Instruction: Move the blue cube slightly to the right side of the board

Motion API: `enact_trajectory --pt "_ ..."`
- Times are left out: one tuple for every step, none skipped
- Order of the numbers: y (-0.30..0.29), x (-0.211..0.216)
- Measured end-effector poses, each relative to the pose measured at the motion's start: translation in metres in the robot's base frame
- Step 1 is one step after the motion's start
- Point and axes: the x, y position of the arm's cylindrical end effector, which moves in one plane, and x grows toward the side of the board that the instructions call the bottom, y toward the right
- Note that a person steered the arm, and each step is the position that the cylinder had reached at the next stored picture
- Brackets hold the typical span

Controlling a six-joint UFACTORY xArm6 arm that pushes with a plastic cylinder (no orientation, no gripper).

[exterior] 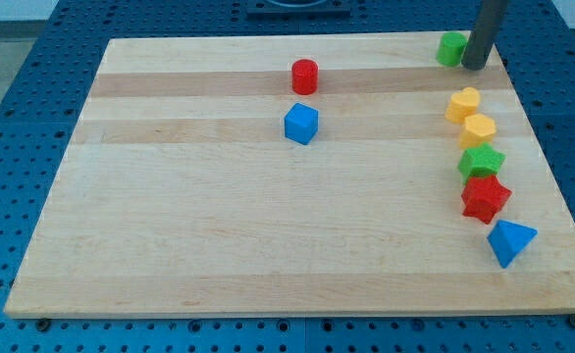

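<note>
While the blue cube (301, 124) sits a bit above the board's middle, slightly toward the view's left of center, my tip (474, 67) is far off at the view's top right corner. No jaws on this rod, so nothing to open or close; it holds nothing. Tip rests right beside a green block (451, 48), at that block's right side, appearing to touch it; exact shape of that green one is hard to make out. Red cylinder (305, 75) stands just above the blue cube, a small gap btwn them. Down the view's right edge runs a column: yellow block (462, 103), then a second yellow block (479, 129) touching it, then a green block (481, 162), a red star (485, 198) just below & overlapping it in view, and a blue triangular block (510, 241) lowest. All rest on the wooden board (219, 235). Tip & blue cube are well apart.
</note>
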Motion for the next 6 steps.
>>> enact_trajectory --pt "-0.011 -0.019" --pt "-0.016 0.006" --pt "-0.075 0.046" --pt "-0.156 0.086" --pt "-0.243 0.092" --pt "-0.318 0.092"
